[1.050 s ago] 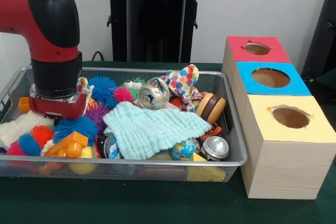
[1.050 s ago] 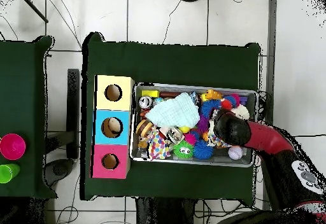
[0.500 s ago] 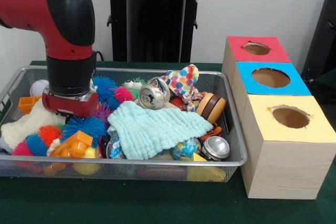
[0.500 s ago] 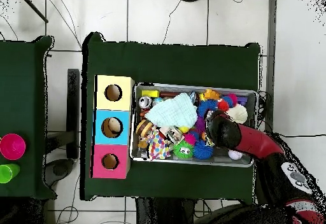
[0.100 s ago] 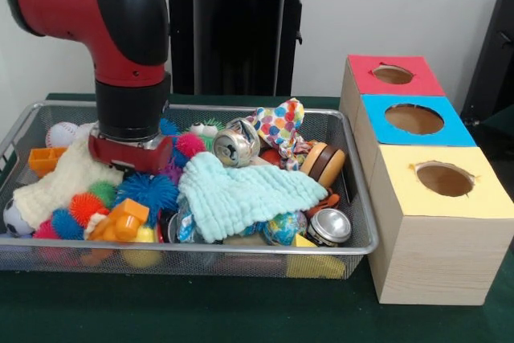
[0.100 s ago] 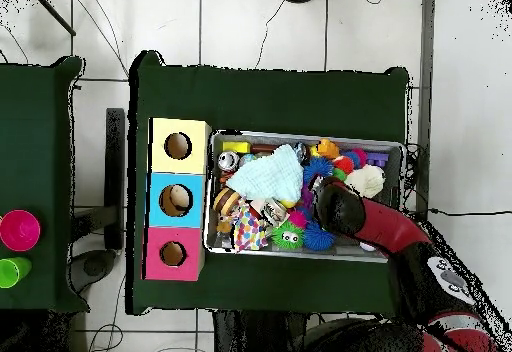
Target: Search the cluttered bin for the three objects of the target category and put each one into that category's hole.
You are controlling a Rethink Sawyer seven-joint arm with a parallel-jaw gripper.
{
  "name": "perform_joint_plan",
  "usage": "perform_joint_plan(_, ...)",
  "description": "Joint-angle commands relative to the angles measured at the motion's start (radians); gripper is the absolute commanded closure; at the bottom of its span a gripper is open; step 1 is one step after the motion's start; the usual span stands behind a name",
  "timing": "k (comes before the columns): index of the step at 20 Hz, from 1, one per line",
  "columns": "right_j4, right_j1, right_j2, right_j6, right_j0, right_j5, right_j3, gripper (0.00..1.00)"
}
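- Nearest the camera in the front view, the wire bin (image 5: 241, 248) is packed to its rim: an upright can (image 5: 328, 227) at the near right corner, a small globe ball (image 5: 281, 228) beside it, orange blocks (image 5: 119, 221) and spiky balls (image 5: 148, 193) at the near left.
- A pale green cloth (image 5: 245, 196) is draped over the middle and hides whatever sits beneath it.
- The task names no category, so the targets cannot be fixed from here. Cans are a fair guess, since two show.
- The crushed can (image 5: 234, 147) lies tipped behind the cloth, its long axis slanting toward the back right and its round end facing the camera. The near can stands with its top up.
- The gripper (image 5: 131, 153) is buried among the toys at the left of the bin, between a cream cloth (image 5: 60, 185) and a pink spiky ball (image 5: 189, 144). Its jaws are set to close but hidden by the wrist, so whether they are pinching anything cannot be told.
- For this searching step, the arm should rake slowly and shallowly, pushing the cloths aside rather than pressing down, so that nothing spills over the low rim.
- To the right stand three boxes: yellow hole (image 5: 443, 178) nearest, then blue hole (image 5: 414, 119), and red hole (image 5: 393, 75) farthest.
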Motion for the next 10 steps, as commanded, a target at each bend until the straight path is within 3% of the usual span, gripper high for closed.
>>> perform_joint_plan(1,0.112,0.083,0.052,0.285,0.066,0.026,0.185,1.00)
perform_joint_plan(10,0.168,0.070,0.036,0.282,0.091,0.028,0.201,1.00)
